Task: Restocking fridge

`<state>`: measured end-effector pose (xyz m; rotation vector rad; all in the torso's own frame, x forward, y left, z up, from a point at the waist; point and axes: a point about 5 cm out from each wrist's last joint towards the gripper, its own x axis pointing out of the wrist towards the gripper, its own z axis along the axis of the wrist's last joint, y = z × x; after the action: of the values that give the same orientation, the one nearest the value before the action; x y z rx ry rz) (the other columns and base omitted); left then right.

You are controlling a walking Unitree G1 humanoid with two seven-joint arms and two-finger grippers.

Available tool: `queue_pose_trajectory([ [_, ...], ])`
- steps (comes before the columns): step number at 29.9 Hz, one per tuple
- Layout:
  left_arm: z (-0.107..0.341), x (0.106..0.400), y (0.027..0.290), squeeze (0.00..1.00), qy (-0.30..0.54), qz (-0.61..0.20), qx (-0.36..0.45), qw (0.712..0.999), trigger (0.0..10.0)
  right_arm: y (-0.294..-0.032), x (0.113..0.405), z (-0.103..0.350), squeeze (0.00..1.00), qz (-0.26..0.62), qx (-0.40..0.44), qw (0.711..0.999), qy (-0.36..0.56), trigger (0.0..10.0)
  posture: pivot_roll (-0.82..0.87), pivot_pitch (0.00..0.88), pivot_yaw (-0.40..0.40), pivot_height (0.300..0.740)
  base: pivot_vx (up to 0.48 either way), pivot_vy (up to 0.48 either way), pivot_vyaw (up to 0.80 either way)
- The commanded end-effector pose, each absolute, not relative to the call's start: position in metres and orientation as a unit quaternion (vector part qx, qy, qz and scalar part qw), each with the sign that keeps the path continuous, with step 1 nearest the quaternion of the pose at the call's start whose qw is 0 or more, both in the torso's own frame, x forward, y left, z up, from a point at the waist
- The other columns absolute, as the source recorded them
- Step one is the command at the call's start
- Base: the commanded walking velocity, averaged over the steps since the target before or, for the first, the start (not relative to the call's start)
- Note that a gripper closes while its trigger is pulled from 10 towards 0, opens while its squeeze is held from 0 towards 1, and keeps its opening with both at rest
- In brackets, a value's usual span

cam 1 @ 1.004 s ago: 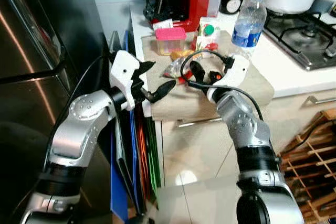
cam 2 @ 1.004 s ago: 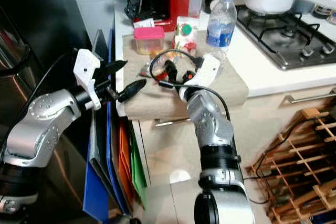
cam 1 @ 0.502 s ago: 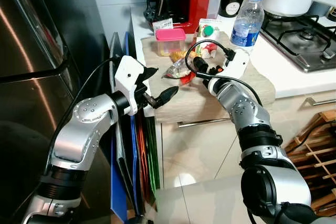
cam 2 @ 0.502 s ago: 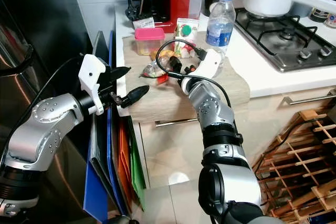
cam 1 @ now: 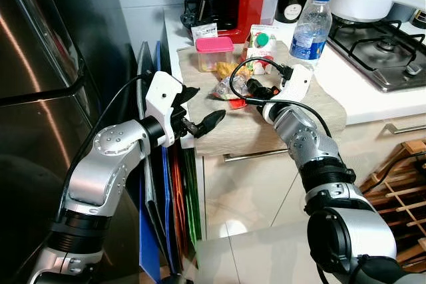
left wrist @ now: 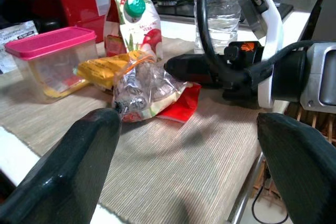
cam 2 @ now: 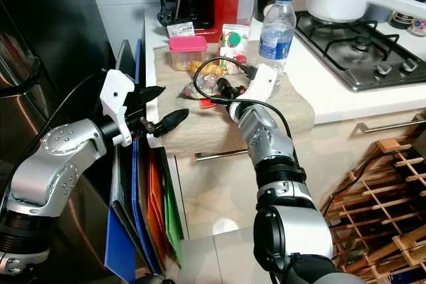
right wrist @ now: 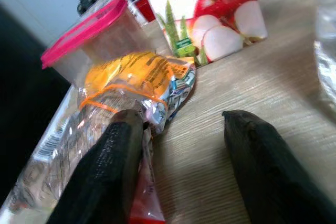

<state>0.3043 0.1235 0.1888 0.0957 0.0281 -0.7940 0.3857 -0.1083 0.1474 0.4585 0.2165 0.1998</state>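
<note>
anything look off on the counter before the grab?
Nothing spilled or damaged. The clear snack bag lies crumpled on the beige mat with the orange packet leaning on it; the juice carton, pink-lidded tub and water bottle stand upright. The right pincer is open beside the bag.

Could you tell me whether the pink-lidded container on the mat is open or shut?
Shut: the pink lid sits flat on the clear container.
</note>
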Motion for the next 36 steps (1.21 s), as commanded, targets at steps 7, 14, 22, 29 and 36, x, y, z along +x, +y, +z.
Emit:
queue_pose_trajectory([
  [7,0.191,0.313,0.125,0.00,0.001,-0.333,0.053,0.941,10.0,-0.098,0.381,0.168,0.00,0.148,0.117,0.982,0.024,0.0,0.06,0.000,0.034,0.740,0.000,0.000,0.00],
  [14,0.188,0.322,0.122,0.00,-0.028,-0.227,-0.006,0.974,10.0,-0.109,0.366,0.203,0.00,0.146,0.082,0.979,-0.120,0.0,0.05,0.000,0.040,0.740,0.000,0.000,0.00],
  [22,0.185,0.325,0.112,0.00,-0.030,-0.239,0.009,0.970,10.0,-0.104,0.363,0.266,0.00,0.157,0.012,0.958,-0.238,0.0,0.04,0.000,0.043,0.740,0.000,0.000,0.00],
  [29,0.187,0.325,0.112,0.00,-0.046,-0.232,0.028,0.971,10.0,-0.103,0.377,0.242,1.00,0.164,0.100,0.972,-0.137,10.0,0.04,0.000,0.037,0.740,0.000,0.000,0.00],
  [36,0.188,0.324,0.139,0.00,-0.064,-0.223,0.094,0.968,10.0,-0.121,0.385,0.231,1.00,0.118,0.166,0.973,-0.104,10.0,0.07,0.000,-0.006,0.740,0.000,0.000,0.00],
])
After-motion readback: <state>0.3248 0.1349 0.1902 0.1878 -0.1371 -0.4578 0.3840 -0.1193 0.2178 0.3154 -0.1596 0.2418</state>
